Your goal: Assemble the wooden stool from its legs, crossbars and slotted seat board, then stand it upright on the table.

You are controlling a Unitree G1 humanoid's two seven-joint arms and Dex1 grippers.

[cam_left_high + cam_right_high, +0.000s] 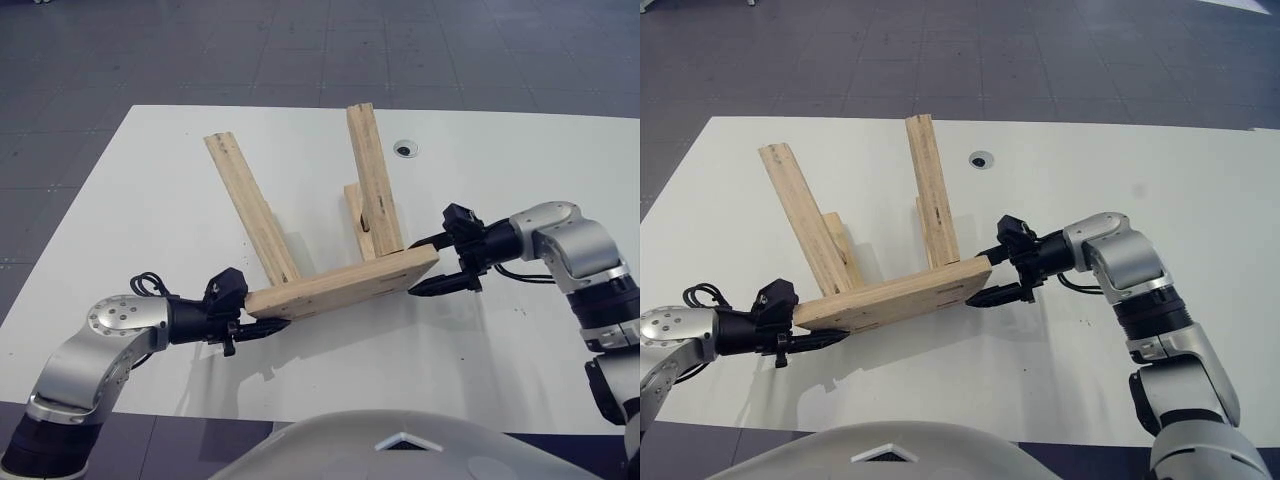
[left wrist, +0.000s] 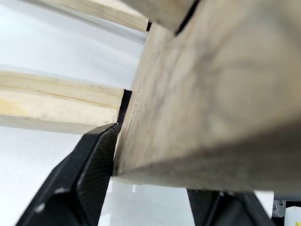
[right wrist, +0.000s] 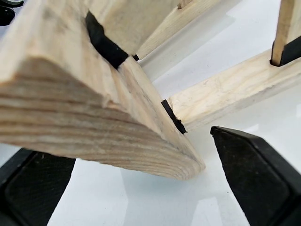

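Left gripper (image 1: 258,328): clamped on the left end of the seat board (image 1: 345,285).
Right gripper (image 1: 432,266): fingers apart, straddling the board's right end.
Stool position: tipped over on the white table (image 1: 500,180), legs (image 1: 250,205) pointing away.
Handling: probably rigid, fairly light wood. The slotted joints may loosen.
Hold: left board end only.

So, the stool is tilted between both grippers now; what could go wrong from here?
1. The right gripper has its fingers open around the end of the seat board, and one finger is clear of the wood. The board may slip or swing when the stool is turned.
2. The two legs splay at different angles, and dark gaps show at their slots. The legs might work loose during the turn.
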